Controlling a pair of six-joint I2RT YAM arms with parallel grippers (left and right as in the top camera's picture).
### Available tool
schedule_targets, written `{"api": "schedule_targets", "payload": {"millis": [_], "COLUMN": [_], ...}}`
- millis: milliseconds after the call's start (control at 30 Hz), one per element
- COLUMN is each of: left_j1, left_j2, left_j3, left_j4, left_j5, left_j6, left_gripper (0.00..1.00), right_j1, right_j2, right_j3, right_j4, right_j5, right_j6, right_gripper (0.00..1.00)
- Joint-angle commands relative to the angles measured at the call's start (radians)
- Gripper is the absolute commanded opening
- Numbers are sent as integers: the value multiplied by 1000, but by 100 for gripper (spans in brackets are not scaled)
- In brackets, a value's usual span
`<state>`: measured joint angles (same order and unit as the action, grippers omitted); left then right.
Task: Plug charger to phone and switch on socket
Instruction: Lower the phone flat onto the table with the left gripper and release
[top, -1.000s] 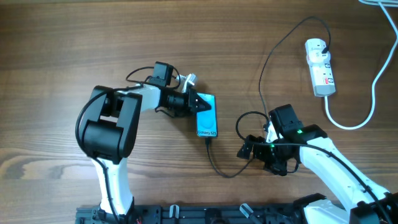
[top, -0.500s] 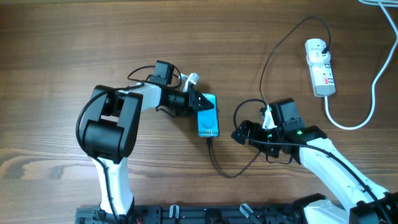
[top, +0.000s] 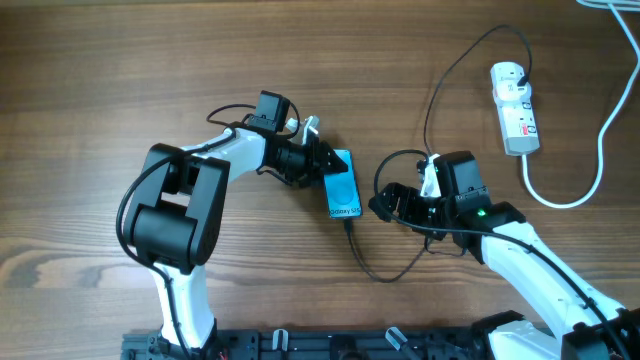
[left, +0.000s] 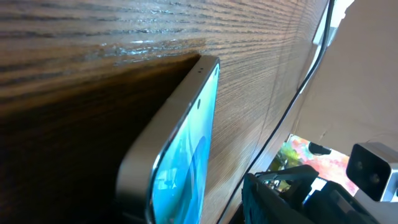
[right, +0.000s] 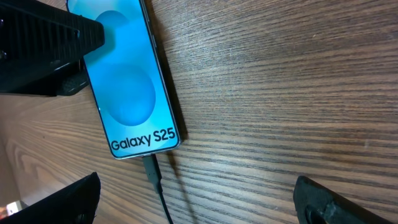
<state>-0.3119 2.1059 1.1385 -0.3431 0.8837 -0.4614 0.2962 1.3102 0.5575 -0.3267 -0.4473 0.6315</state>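
The phone lies flat at mid table, cyan screen up, "Galaxy S25" band at its near end. The charger's black cable ends in a dark tip that sits in the phone's near-end port. My left gripper is at the phone's far end. One finger is above the screen with a gap, and the other is hidden in shadow beside the phone's edge. My right gripper is open and empty just right of the phone, fingers wide apart. The socket lies at the far right.
The black cable runs from the socket in a loop past my right arm. A thicker white cord curves along the right edge. The left arm's body fills the left middle.
My left gripper and the phone have stayed at about the same spot. My right gripper has moved up and left toward the phone. The cable loop has shifted with it.
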Motion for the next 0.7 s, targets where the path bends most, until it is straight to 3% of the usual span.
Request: {"api": "schedule_targets", "payload": {"millis": [0, 167, 433, 467, 533, 667], "left_j1": [34, 34, 34, 34, 34, 34], "left_j2": [168, 168, 168, 168, 168, 168], "left_j3": [-107, -107, -107, -107, -107, -107], "left_j4": [-85, -92, -145, -150, -162, -178], "left_j5": [-676, -718, -850, -852, -852, -852], "left_j6": [-37, -128, -129, -131, -131, -131], "left_gripper": [45, 47, 45, 45, 45, 49], "right_j1": [-1, -1, -1, -1, -1, -1], "right_j2": [-10, -10, -10, -10, -10, -10], "right_j3": [7, 7, 7, 7, 7, 7], "right_j4": [5, 5, 5, 18, 15, 21], "right_j5": [7, 6, 6, 6, 6, 6], "right_j6": [4, 4, 6, 51, 274, 367], "right_gripper": [100, 100, 100, 100, 100, 100]}}
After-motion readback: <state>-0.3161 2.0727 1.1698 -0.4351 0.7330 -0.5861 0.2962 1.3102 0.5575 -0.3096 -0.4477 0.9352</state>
